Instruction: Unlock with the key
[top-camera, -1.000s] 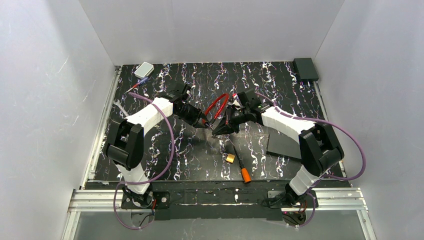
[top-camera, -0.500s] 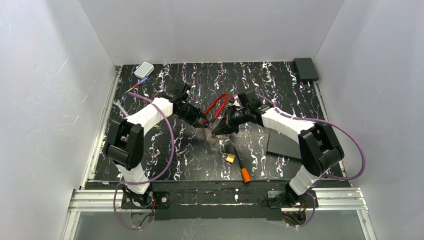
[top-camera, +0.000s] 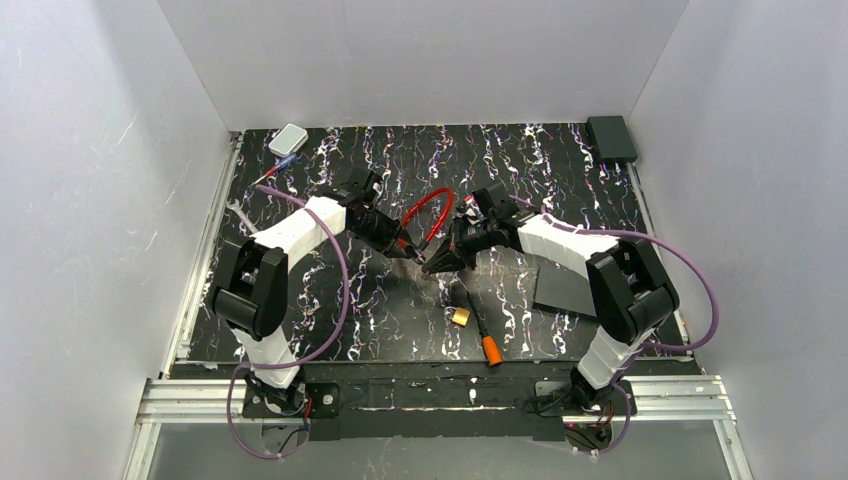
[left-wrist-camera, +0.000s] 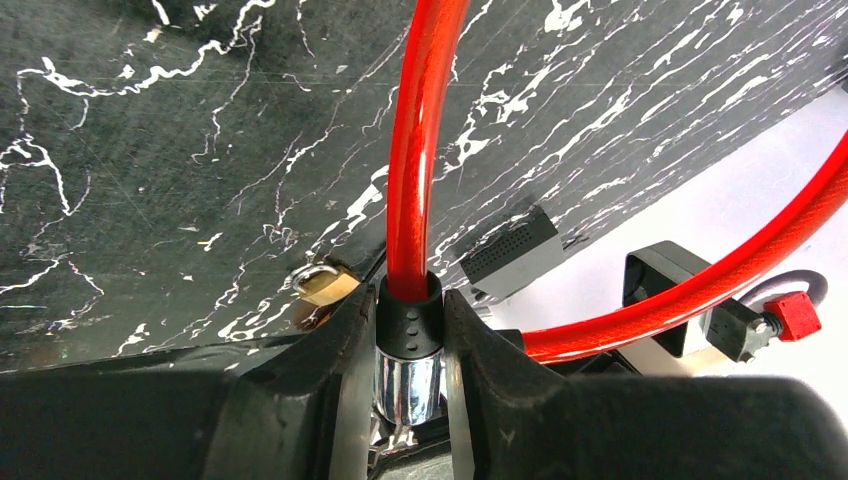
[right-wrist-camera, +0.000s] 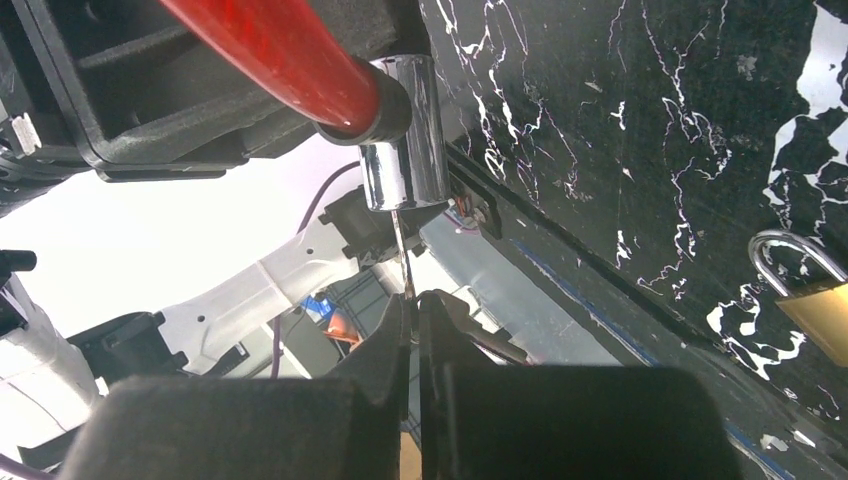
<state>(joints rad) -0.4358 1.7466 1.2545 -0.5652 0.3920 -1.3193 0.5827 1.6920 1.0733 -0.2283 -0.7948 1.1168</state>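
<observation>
Lying near the key and cable lock are padlock and screwdriver.

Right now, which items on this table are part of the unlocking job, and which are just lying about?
In use: key, pinched by the right gripper; red cable lock, its chrome barrel clamped in the left gripper.
Lying about: brass padlock, orange-handled screwdriver, white box, black box, grey sheet.
</observation>
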